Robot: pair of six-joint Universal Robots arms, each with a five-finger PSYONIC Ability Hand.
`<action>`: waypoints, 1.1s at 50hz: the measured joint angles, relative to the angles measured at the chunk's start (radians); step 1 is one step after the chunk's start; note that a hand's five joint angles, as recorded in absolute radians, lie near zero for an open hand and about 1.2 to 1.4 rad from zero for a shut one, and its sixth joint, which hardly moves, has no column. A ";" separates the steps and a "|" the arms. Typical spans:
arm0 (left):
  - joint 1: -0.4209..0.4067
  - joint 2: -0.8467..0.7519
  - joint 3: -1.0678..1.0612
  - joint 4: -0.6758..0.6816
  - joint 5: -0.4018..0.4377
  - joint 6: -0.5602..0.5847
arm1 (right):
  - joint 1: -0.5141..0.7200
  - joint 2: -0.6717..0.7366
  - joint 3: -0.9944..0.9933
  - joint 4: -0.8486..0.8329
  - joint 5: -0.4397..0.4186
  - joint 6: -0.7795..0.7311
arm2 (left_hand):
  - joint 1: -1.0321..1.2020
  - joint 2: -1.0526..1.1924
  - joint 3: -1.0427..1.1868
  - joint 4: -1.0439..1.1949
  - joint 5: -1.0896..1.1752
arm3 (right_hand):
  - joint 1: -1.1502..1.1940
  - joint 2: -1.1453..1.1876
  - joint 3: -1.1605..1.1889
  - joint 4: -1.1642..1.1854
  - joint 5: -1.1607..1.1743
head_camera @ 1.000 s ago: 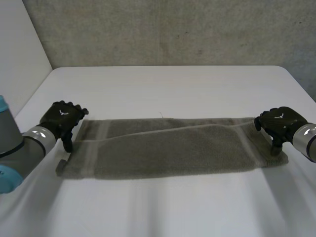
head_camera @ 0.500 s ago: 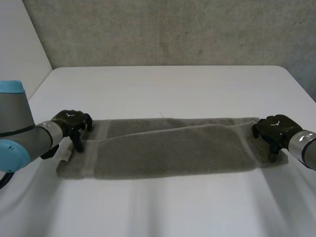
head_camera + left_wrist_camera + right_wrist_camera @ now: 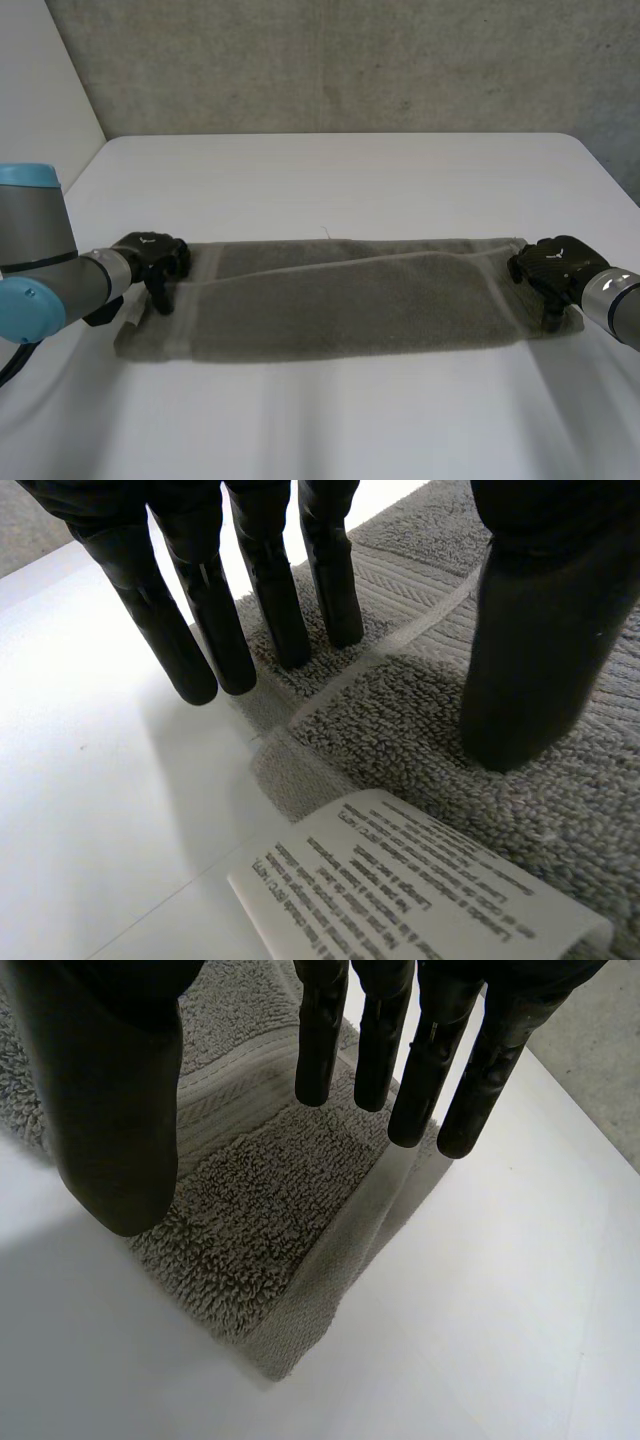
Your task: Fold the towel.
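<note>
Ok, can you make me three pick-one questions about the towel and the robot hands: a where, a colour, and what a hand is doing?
1. Where is the white label? A on the wall; B at the towel's corner by the left hand; C in the towel's middle.
2. What colour is the towel? A red; B blue; C grey.
3. How are the right hand's fingers? A straight; B balled in a fist; C wrapped round a cup.
Answers: B, it lies beside the thumb in the left wrist view; C, grey in every view; A, they point straight at the towel's corner.
</note>
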 measured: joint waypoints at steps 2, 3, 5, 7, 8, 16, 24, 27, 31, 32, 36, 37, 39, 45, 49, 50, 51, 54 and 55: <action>0.000 0.001 0.000 0.000 0.000 -0.002 | 0.000 0.001 0.000 -0.001 0.000 -0.002 | 0.058 0.065 0.064 0.069 0.069 | 0.000 0.000 0.000 0.000 0.000; -0.001 0.002 -0.001 0.000 0.000 -0.003 | 0.000 0.001 0.000 -0.002 0.000 -0.003 | 0.087 0.101 0.101 0.106 0.102 | 0.000 0.000 0.000 0.000 0.000; -0.003 0.005 -0.003 0.000 0.000 -0.004 | 0.000 0.002 0.000 -0.003 0.000 -0.003 | 0.110 0.132 0.130 0.134 0.138 | 0.000 0.000 0.000 0.000 0.000; -0.006 0.008 -0.006 -0.001 0.000 -0.005 | 0.000 0.004 0.000 -0.003 0.000 -0.004 | 0.118 0.141 0.139 0.140 0.151 | 0.000 0.000 0.000 0.000 0.000; -0.010 0.010 -0.008 -0.001 0.000 -0.005 | 0.000 0.005 0.000 -0.004 0.000 -0.004 | 0.125 0.143 0.141 0.141 0.157 | 0.000 0.000 0.000 0.000 0.000; -0.030 0.026 -0.027 -0.006 -0.002 -0.005 | 0.002 0.014 0.001 -0.006 0.001 -0.005 | 0.136 0.147 0.144 0.141 0.166 | 0.000 0.000 0.000 0.000 0.000; -0.033 0.045 -0.067 -0.007 -0.005 -0.002 | 0.004 0.014 0.009 -0.006 0.003 -0.026 | 0.131 0.129 0.128 0.128 0.157 | 0.000 0.000 0.000 0.000 0.000; -0.033 0.048 -0.078 -0.006 -0.006 -0.001 | 0.004 0.014 0.012 -0.006 0.003 -0.036 | 0.129 0.114 0.112 0.113 0.143 | 0.000 0.000 0.000 0.000 0.000; -0.032 0.048 -0.085 -0.004 -0.006 0.001 | 0.005 0.014 0.016 -0.006 0.003 -0.044 | 0.129 0.108 0.107 0.108 0.136 | 0.000 0.000 0.000 0.000 0.000; -0.031 0.048 -0.085 -0.003 -0.006 0.001 | 0.005 0.014 0.017 -0.006 0.003 -0.045 | 0.129 0.108 0.107 0.108 0.136 | 0.000 0.000 0.000 0.000 0.000; -0.031 0.046 -0.084 -0.002 -0.005 0.003 | 0.006 0.013 0.019 -0.006 0.003 -0.046 | 0.131 0.128 0.127 0.129 0.156 | 0.000 0.000 0.000 0.000 0.000; -0.031 0.045 -0.084 -0.001 -0.005 0.003 | 0.006 0.014 0.019 -0.006 0.003 -0.046 | 0.132 0.150 0.150 0.151 0.177 | 0.000 0.000 0.000 0.000 0.000; -0.030 0.044 -0.082 0.000 -0.005 0.004 | 0.006 0.013 0.020 -0.006 0.003 -0.046 | 0.177 0.244 0.253 0.256 0.278 | 0.000 0.000 0.000 0.000 0.000; -0.030 0.042 -0.080 0.003 -0.007 0.005 | 0.006 0.013 0.020 -0.006 0.003 -0.046 | 0.304 0.595 0.661 0.647 0.669 | 0.000 0.000 0.000 0.000 0.000; -0.031 0.047 -0.077 0.013 -0.011 0.005 | 0.006 0.015 0.020 -0.006 0.003 -0.046 | 0.304 0.595 0.663 0.649 0.673 | 0.000 0.000 0.000 0.000 0.000; -0.031 0.051 -0.075 0.020 -0.013 0.004 | 0.006 0.016 0.021 -0.006 0.003 -0.047 | 0.304 0.595 0.663 0.649 0.673 | 0.000 0.000 0.000 0.000 0.000; -0.031 0.053 -0.074 0.024 -0.015 0.004 | 0.006 0.016 0.021 -0.006 0.003 -0.047 | 0.304 0.595 0.663 0.649 0.673 | 0.000 0.000 0.000 0.000 0.000; -0.033 0.064 -0.070 0.048 -0.024 0.002 | 0.007 0.022 0.021 -0.006 0.003 -0.048 | 0.304 0.595 0.663 0.649 0.673 | 0.000 0.000 0.000 0.000 0.000; -0.034 0.069 -0.068 0.060 -0.027 0.001 | 0.007 0.025 0.021 -0.006 0.003 -0.048 | 0.304 0.595 0.663 0.649 0.673 | 0.000 0.000 0.000 0.000 0.000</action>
